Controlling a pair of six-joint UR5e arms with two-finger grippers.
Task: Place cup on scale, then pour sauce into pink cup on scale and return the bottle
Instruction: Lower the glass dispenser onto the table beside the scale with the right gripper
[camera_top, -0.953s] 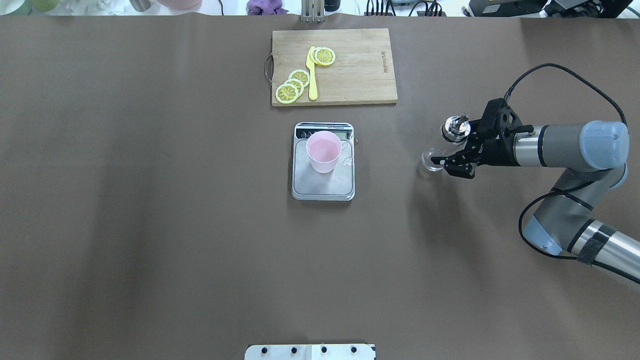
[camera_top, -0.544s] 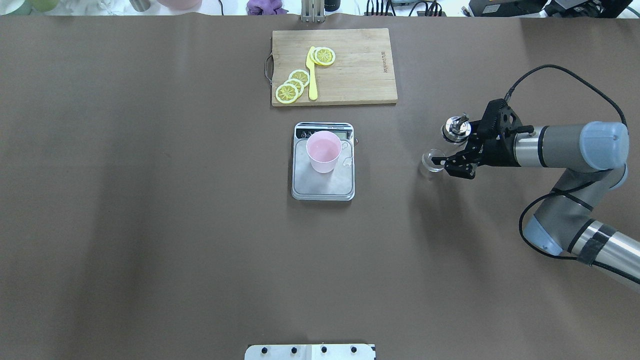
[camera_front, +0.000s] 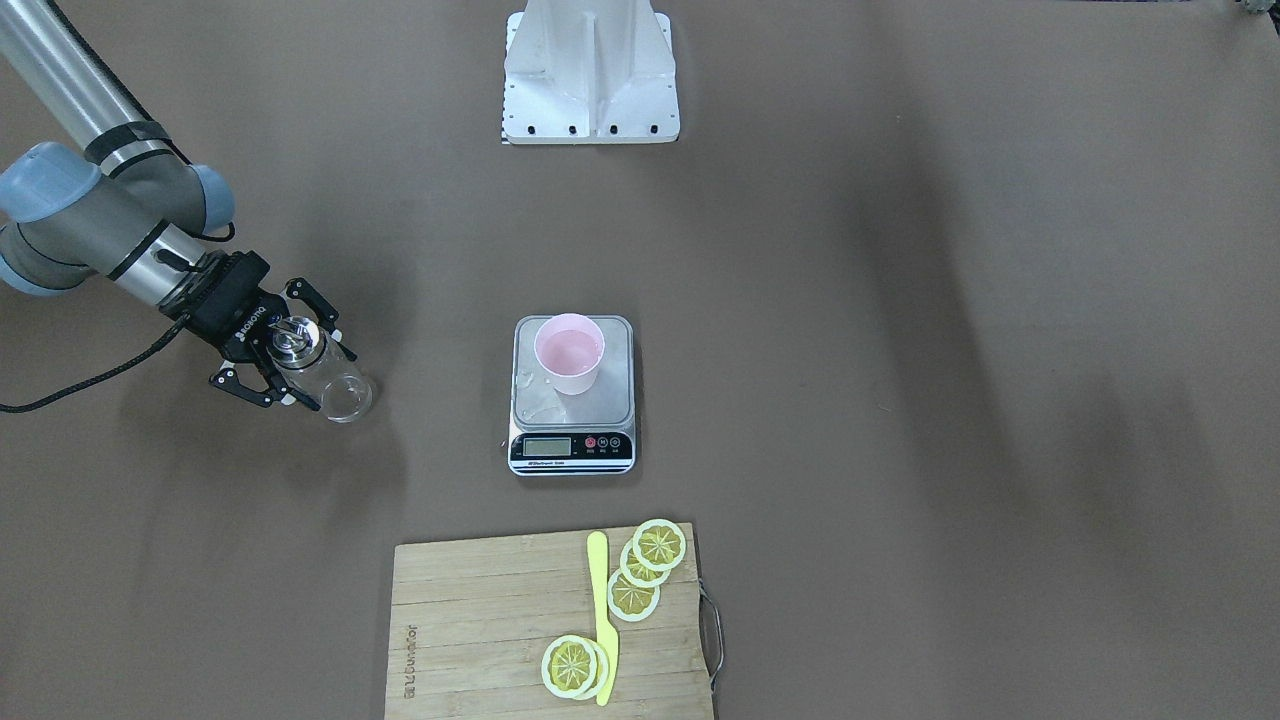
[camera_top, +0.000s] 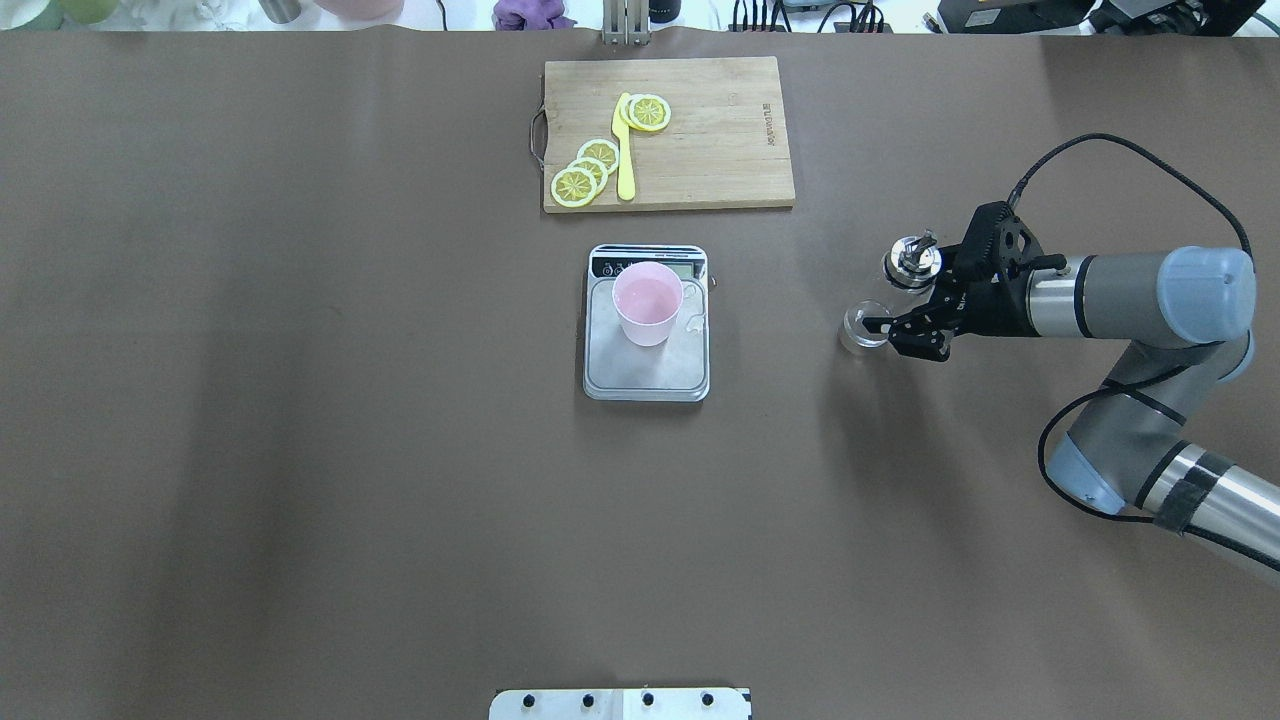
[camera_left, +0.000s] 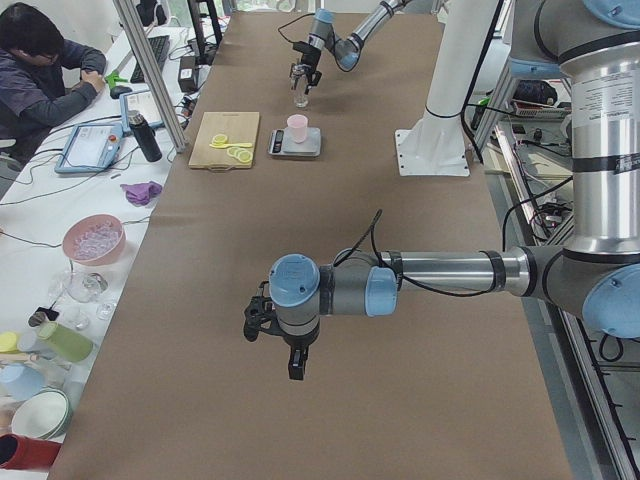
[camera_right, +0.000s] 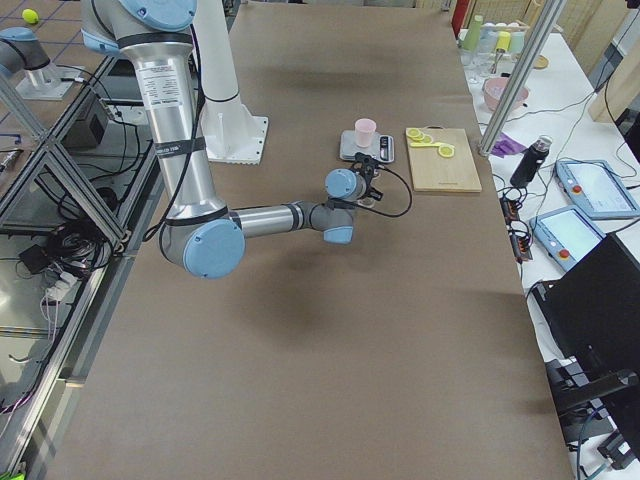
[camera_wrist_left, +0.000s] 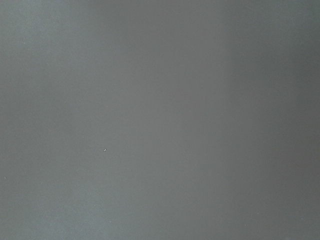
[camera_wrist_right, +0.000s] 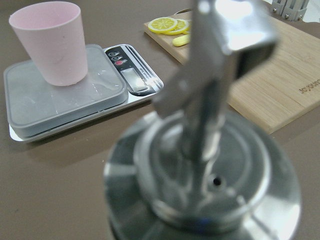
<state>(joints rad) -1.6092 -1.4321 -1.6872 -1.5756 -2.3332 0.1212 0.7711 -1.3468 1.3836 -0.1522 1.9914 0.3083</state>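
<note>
Right arm: silver-grey tubes, pale blue joint caps, black bands at the wrist, black cable looping alongside. Right end effector: black, linked fingers, white lettering. Left arm: same colours. Base: white pedestal, dark screws along one edge.

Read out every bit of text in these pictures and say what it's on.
"ROBOTIQ": on the body of the right gripper, front-facing view.
"JOYOUN": on the board, cut off by the edge of the right wrist view.
Scale: the display, the button marks and the print under the display are too small or blurred to read.
No other text is legible.
</note>
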